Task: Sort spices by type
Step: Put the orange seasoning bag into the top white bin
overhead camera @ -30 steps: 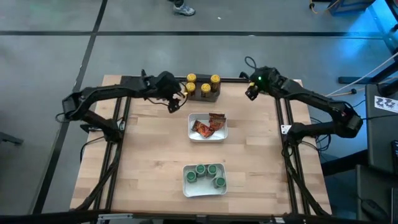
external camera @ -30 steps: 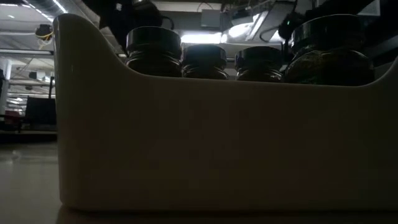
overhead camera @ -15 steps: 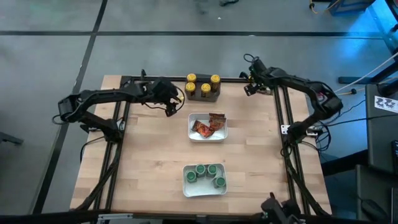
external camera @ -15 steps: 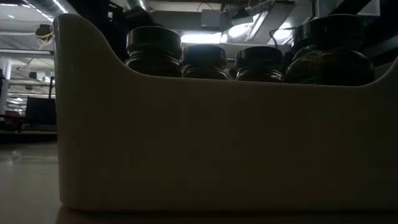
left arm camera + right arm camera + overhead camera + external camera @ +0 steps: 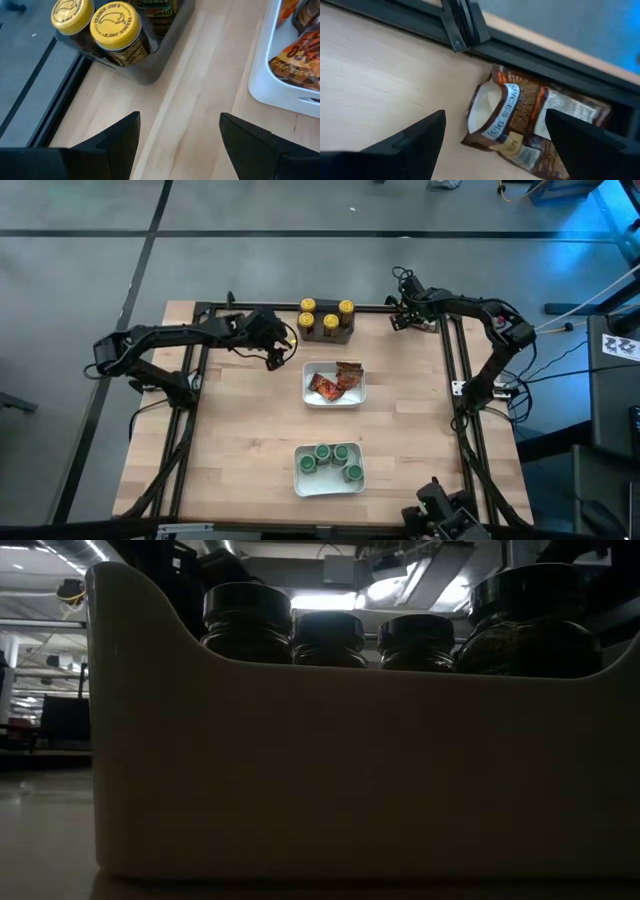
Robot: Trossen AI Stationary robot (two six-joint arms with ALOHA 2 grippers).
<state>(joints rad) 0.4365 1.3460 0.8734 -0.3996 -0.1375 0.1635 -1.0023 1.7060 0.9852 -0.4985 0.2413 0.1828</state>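
Nearest of all, a white tray stands on the table on the near side of the sachet tray, in line with it and well apart from it. It holds the four jars with green lids, all upright. In the low view its pale wall fills most of the picture, and the jars show dark above its rim.

The sachet tray sits about mid-table, with flat orange-brown sachets lying inside it. The left wrist view shows one corner of this tray and the sachets in it.

The left gripper hovers just off the sachet tray's far left corner. Its fingers are spread apart with only bare table wood between them, grasping nothing.

Just beyond the sachet tray, the dark grey block carries four jars with yellow lids, upright. The left wrist view shows two of those lids from above.

The right gripper is beyond the sachet tray and off to its right, at the table's far edge. Its fingers are released, holding nothing. Past them, one more sachet lies flat on the table against the dark frame rail, outside the sachet tray.
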